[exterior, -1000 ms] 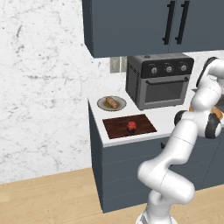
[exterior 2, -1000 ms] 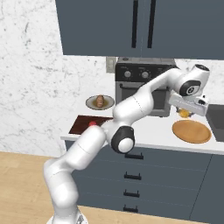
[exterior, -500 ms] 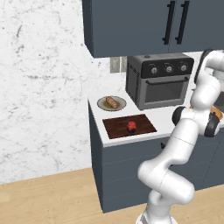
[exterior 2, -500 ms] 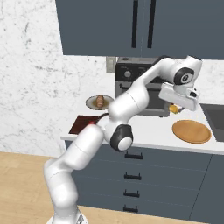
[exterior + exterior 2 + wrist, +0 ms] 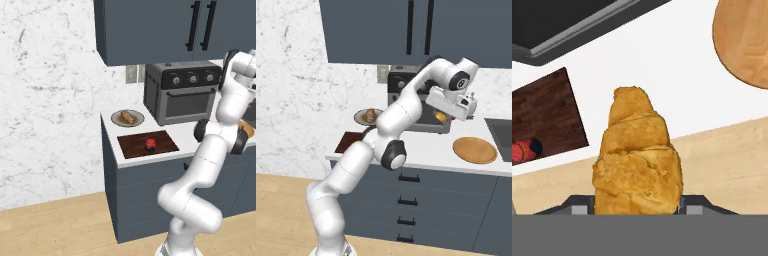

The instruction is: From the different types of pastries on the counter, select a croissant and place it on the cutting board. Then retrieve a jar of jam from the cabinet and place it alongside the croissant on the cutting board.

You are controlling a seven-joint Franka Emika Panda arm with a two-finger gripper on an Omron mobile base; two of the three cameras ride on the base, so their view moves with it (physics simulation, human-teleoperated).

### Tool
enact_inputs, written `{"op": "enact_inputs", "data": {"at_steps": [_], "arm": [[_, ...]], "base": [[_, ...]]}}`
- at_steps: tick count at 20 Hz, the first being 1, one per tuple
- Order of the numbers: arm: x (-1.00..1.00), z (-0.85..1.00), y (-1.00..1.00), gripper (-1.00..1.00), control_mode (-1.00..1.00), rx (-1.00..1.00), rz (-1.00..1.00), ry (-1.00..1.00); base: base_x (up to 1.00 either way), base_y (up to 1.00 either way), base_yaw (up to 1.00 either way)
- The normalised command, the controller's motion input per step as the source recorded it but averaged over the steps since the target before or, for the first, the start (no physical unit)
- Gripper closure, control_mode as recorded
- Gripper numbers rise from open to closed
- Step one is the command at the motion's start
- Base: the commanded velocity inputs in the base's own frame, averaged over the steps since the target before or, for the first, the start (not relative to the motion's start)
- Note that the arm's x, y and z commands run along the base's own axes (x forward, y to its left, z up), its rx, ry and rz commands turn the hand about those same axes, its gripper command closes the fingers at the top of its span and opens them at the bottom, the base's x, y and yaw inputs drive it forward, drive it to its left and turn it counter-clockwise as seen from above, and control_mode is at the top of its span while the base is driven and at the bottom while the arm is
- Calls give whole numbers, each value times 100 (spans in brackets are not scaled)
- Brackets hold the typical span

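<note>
I see the white counter (image 5: 187, 134), smooth and flat, on dark blue cupboards. My arm (image 5: 401, 115) is white with dark joints, and it reaches up high over the counter in front of the grey oven (image 5: 182, 91). The board (image 5: 147, 144) is a dark brown rectangle with wood grain, and it lies on the counter to the left of the oven. The round light wood plate (image 5: 474, 150) lies far to the right of the board. A small grey plate (image 5: 127, 118) behind the board holds the long brown roll (image 5: 128, 117). My gripper (image 5: 635, 206) is clamped on the croissant (image 5: 637, 162), one finger on each side of it. The croissant is golden, bumpy and flaky, with a thin tip pointing away from the hand. In the right base view I see it as a small orange spot under the hand, up in the air over the counter. The red jar (image 5: 150, 144) with its dark top lies on the board. In the hand view the jar lies at the left edge, on the board's corner.
</note>
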Motion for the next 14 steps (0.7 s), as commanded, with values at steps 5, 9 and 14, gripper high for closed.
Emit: {"op": "enact_inputs", "data": {"at_steps": [5, 9, 14], "arm": [[0, 0, 74, 100, -100, -19, 14, -40], [-35, -2, 59, 100, -100, -25, 16, -25], [-71, -26, 28, 100, -100, -22, 20, -41]], "base": [[0, 0, 0], [0, 0, 0], [0, 0, 0]]}}
